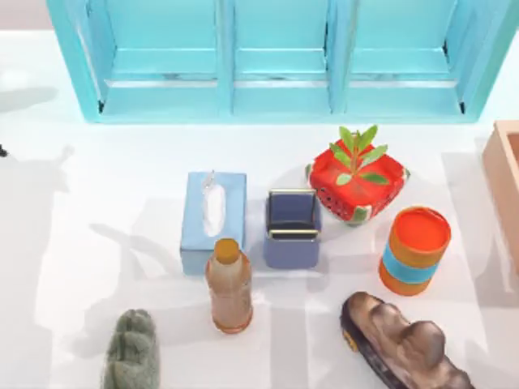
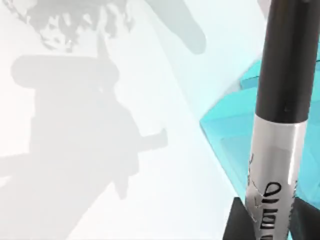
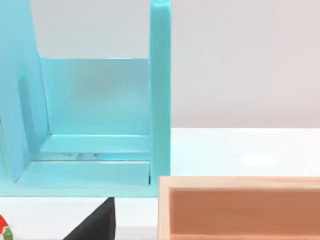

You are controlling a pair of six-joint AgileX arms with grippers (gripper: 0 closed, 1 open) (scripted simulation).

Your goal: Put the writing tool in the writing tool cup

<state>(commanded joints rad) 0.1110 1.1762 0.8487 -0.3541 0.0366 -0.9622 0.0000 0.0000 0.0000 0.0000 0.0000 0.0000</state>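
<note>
1. Holding the thin black marker pen with a silver-grey printed label band, my left gripper has its dark fingers closed around the lower barrel, seen in the left wrist view; the pen stands up from the grip, above bare white table beside the turquoise shelf unit.
2. I judge the pen light, rigid and smooth, so it may slip or swivel in the pinch; the hold near one end leaves a long free length to lower into a cup.
3. The navy blue box-shaped cup with gold rims is my likely target: it stands open-topped just left of the red watermelon-patterned planter.
4. Its mouth is narrow, so the pen must arrive nearly vertical.
5. Crowding the cup are the planter's leaves, the bottle in front and the tissue box to its left; open room lies above.
6. Whether my right gripper is open or closed, I cannot tell.
</note>
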